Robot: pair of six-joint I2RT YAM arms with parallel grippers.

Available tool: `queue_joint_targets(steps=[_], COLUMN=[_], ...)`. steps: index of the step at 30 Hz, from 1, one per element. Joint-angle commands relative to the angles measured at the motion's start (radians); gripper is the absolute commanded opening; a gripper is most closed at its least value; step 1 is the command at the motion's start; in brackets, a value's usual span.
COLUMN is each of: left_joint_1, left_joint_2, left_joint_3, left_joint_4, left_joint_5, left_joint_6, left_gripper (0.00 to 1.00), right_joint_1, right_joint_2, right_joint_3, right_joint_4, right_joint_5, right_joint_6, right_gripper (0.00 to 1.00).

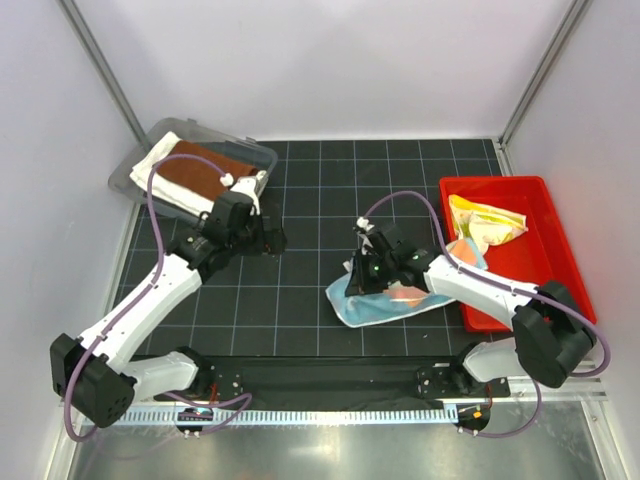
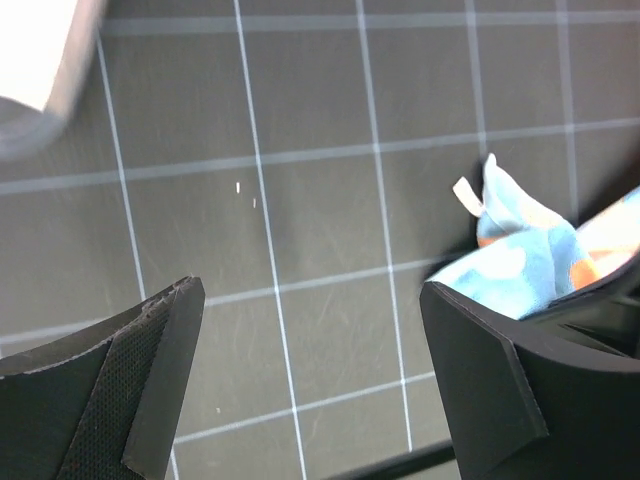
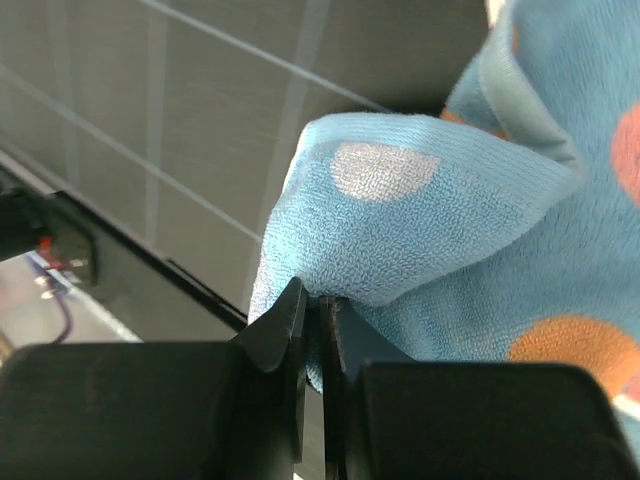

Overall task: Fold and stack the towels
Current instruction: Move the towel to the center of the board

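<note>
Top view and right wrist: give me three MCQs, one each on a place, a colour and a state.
1. The brown towel lies where, relative to the white towel?
A under it
B on it, in the clear bin
C far from it

2. The bin holding the yellow towel is:
A green
B red
C black

3. The right gripper is:
A wide open
B shut on nothing
C shut on the blue towel

Key:
1 B, the top view shows brown on white inside the clear bin.
2 B, the red bin sits at right.
3 C, the right wrist view shows the jaws pinching a blue fold.
</note>
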Motion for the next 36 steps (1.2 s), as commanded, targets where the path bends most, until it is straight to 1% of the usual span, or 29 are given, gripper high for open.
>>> queue_joint_targets(steps=[1, 2, 5, 7, 8, 9, 10, 11, 12, 13, 14, 15, 17, 18, 19, 20, 21, 24, 26, 28, 30, 32, 34, 36], left_joint_1=[0.003, 0.006, 0.015, 0.025, 0.031, 0.041, 0.046, 0.052, 0.054, 0.054, 0.054, 0.054, 0.054, 0.054, 0.054, 0.054, 0.054, 0.052, 0.054, 0.052, 0.054, 0.054, 0.054, 0.054], left_joint_2=[-0.006, -0.007, -0.024, -0.050, -0.059, -0.067, -0.084, -0.090, -0.093, -0.098, -0.099, -0.101, -0.114, -0.122, -0.125, -0.130, -0.130, -0.110, -0.095, -0.102, -0.131, -0.144, -0.144, -0.139], left_joint_3=[-0.043, -0.069, -0.106, -0.139, -0.151, -0.165, -0.171, -0.177, -0.191, -0.198, -0.205, -0.214, -0.257, -0.272, -0.309, -0.326, -0.341, -0.384, -0.405, -0.430, -0.480, -0.508, -0.537, -0.559], left_joint_4=[0.058, 0.055, 0.037, 0.027, 0.023, 0.018, 0.012, 0.010, 0.010, 0.007, 0.007, 0.004, 0.010, 0.030, 0.043, 0.056, 0.070, 0.096, 0.095, 0.110, 0.147, 0.168, 0.179, 0.191], left_joint_5=[0.035, 0.029, -0.003, -0.005, -0.005, -0.005, -0.001, 0.001, 0.006, 0.027, 0.036, 0.041, 0.059, 0.068, 0.079, 0.094, 0.116, 0.090, 0.099, 0.105, 0.105, 0.098, 0.078, 0.063], left_joint_6=[-0.068, -0.077, -0.112, -0.134, -0.142, -0.145, -0.148, -0.148, -0.146, -0.148, -0.149, -0.155, -0.181, -0.194, -0.207, -0.221, -0.237, -0.249, -0.286, -0.318, -0.344, -0.367, -0.381, -0.387], left_gripper=[0.93, 0.92, 0.92, 0.92, 0.92, 0.92, 0.92, 0.92, 0.92, 0.91, 0.91, 0.89, 0.88, 0.88, 0.88, 0.88, 0.87, 0.86, 0.84, 0.83, 0.81, 0.80, 0.79, 0.77], right_joint_1=[0.076, 0.122, 0.214, 0.250, 0.288, 0.302, 0.310, 0.313, 0.313, 0.313, 0.310, 0.296, 0.255, 0.203, 0.175, 0.153, 0.138, 0.101, 0.077, 0.077, 0.077, 0.075, 0.070, 0.049], right_joint_2=[-0.038, -0.028, 0.012, 0.050, 0.065, 0.081, 0.105, 0.108, 0.107, 0.096, 0.075, 0.068, 0.071, 0.078, 0.085, 0.100, 0.134, 0.209, 0.237, 0.234, 0.222, 0.217, 0.225, 0.248], right_joint_3=[0.017, 0.014, 0.002, -0.020, -0.023, -0.014, -0.001, 0.017, 0.052, 0.074, 0.095, 0.136, 0.166, 0.175, 0.174, 0.172, 0.190, 0.215, 0.207, 0.184, 0.129, 0.103, 0.106, 0.144], right_joint_4=[0.211, 0.265, 0.355, 0.410, 0.480, 0.491, 0.485, 0.460, 0.376, 0.328, 0.227, 0.188, 0.125, 0.128, 0.143, 0.152, 0.142, 0.104, 0.067, 0.057, 0.100, 0.155, 0.218, 0.235], right_joint_5=[-0.029, -0.029, 0.027, 0.081, 0.099, 0.122, 0.135, 0.146, 0.182, 0.216, 0.245, 0.267, 0.259, 0.235, 0.160, 0.144, 0.138, 0.135, 0.142, 0.164, 0.146, 0.146, 0.150, 0.158], right_joint_6=[0.076, 0.090, 0.142, 0.185, 0.196, 0.199, 0.207, 0.208, 0.210, 0.198, 0.184, 0.156, 0.101, 0.086, 0.070, 0.044, 0.029, -0.026, 0.015, 0.052, 0.081, 0.064, -0.028, -0.118], right_gripper=[0.11, 0.11, 0.11, 0.12, 0.16, 0.21, 0.29, 0.41, 0.43, 0.46, 0.54, 0.57, 0.59, 0.59, 0.58, 0.59, 0.58, 0.54, 0.51, 0.51, 0.51, 0.52, 0.53, 0.52])
